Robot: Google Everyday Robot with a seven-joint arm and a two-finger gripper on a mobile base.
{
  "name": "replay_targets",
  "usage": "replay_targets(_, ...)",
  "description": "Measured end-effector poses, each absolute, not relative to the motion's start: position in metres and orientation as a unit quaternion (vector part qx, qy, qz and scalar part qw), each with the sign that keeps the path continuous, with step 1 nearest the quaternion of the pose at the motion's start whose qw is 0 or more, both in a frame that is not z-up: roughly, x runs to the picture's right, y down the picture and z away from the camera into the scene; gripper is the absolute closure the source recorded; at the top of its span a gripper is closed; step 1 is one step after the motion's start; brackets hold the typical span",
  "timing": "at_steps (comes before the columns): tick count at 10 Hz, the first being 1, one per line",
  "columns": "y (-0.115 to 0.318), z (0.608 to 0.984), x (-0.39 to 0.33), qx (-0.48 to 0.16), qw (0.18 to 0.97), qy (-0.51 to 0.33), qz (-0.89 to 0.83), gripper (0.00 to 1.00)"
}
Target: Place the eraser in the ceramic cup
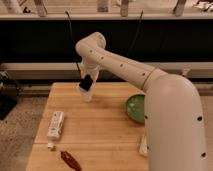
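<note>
White and bulky, the robot's rounded arm [172, 125] fills the near right of the camera view, its dotted casing hiding part of the table's right side. Nearest on the light wooden butcher-block table [100, 130] lies a dark red elongated object [71, 160] by the front edge. Just beyond it, on the left, rests a white oblong packet-like item [55, 125], lying lengthwise. At the right, a green round bowl [135, 107] sits partly hidden behind the arm, and a small white item [143, 146] peeks out beside the arm near the front.

Farther back, the arm bends over the table's rear left part, and the gripper [86, 86] hangs there pointing down. It carries the small flat black rectangular eraser [86, 82], tilted, clamped at the arm's tip above the tabletop. Directly below, a pale whitish shape [88, 95] touches the eraser's lower end; it may be the ceramic cup, though that cannot be told for sure. Behind the table runs a dark wall with a pale ledge [40, 67].
</note>
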State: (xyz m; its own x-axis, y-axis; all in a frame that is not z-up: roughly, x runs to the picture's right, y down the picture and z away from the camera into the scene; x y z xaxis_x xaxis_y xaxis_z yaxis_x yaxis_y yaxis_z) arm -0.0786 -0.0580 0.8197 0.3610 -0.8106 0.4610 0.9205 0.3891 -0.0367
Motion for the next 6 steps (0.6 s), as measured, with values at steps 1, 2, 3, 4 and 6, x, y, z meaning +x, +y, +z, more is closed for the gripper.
replay_targets(1,-0.058,0.826,-0.077,-0.134,0.812,-0.187,-0.536,1.00)
replay_targets(2,-0.057,0.830,-0.078,-0.124,0.813,-0.186,-0.539,1.00)
replay_targets(3,-0.056,0.832,-0.079,-0.115,0.813,-0.184,-0.540,1.00)
replay_targets(4,-0.056,0.835,-0.080,-0.104,0.815,-0.180,-0.541,1.00)
replay_targets(6,-0.055,0.839,-0.081,-0.091,0.817,-0.175,-0.542,1.00)
